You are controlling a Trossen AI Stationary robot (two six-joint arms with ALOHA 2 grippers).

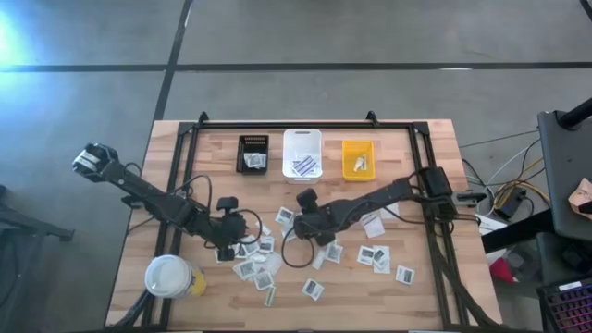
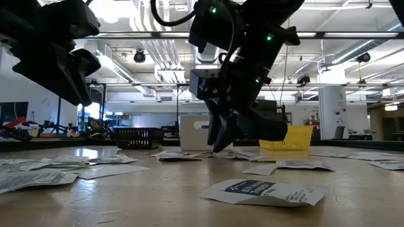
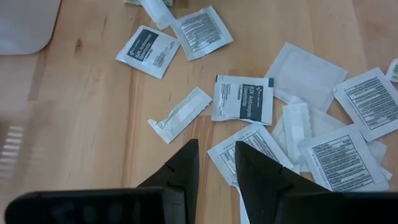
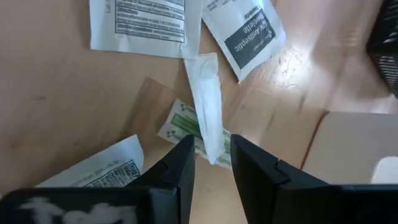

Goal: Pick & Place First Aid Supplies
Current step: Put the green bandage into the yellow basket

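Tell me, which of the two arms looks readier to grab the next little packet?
The right, probably. Its pincer stands open directly over a narrow white paper strip packet, fingers on either side of its end. The left pincer is also open over scattered packets, but nothing lies between its fingers.

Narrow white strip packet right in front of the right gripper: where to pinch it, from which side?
Pinch the narrow white strip packet across its short width at mid-length, coming from above. It lies flat, overlapping a green-printed packet; the right gripper, slightly open, already lines up with its near end.
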